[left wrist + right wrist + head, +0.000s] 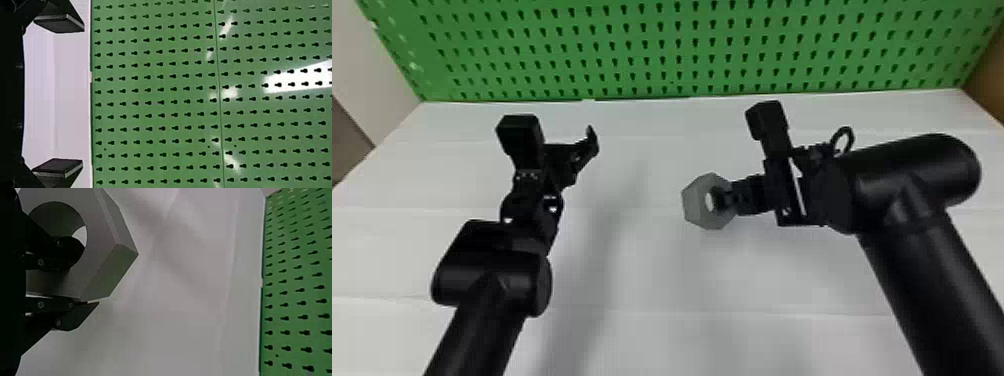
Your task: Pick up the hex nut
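Observation:
In the head view my right gripper (724,198) is shut on the large grey hex nut (696,205), one finger reaching into its hole and the nut's body lying toward the middle of the table. Seen from the right wrist, the hex nut (102,262) sits between the fingers of the right gripper (72,280), one through the hole and the other against an outer side. My left gripper (582,155) is parked at the left, holding nothing; in the left wrist view the left gripper (58,96) has its fingers wide apart.
A white table (642,280) lies beneath both arms, with soft shadows on it. The green pegboard (672,50) stands upright along its back edge.

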Tool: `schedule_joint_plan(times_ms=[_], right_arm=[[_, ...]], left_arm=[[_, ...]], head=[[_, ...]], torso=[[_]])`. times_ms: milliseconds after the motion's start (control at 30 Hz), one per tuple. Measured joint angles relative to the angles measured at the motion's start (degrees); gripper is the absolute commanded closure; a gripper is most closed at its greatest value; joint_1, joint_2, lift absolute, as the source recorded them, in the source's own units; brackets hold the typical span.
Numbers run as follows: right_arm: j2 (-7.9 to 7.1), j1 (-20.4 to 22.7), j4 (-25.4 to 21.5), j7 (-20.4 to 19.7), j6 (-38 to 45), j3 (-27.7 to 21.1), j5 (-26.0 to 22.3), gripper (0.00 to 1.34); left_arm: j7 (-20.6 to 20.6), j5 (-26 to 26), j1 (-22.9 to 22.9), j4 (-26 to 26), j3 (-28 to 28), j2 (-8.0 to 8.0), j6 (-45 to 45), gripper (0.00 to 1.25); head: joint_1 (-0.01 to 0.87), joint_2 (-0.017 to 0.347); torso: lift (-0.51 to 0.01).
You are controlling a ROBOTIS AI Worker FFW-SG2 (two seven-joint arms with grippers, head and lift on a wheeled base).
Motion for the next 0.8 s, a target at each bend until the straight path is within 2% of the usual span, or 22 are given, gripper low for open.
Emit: schedule_joint_plan(times_ms=[267, 567, 800], right_arm=[[0.23, 3.05, -2.47, -0.28, -6.73, -4.33, 0.82, 1.06], [0.28, 7.78, -5.96, -7.52, -17.39, -7.51, -2.59, 1.06], [1.08, 12.08, -7.94, -12.2, -26.22, -10.46, -3.73, 1.07]], left_arm=[[0.01, 0.11, 0.16, -0.01, 0.0, -0.01, 0.0, 0.08], [-0.02, 0.25, 0.22, -0.02, -0.08, -0.03, -0.03, 0.08], [0.0, 0.31, 0.26, -0.02, -0.16, -0.03, -0.09, 0.08]], head=[[0.785, 0.149], [0.785, 0.149], [0.785, 0.149]], torso=[[-0.082], [-0.082], [-0.082]])
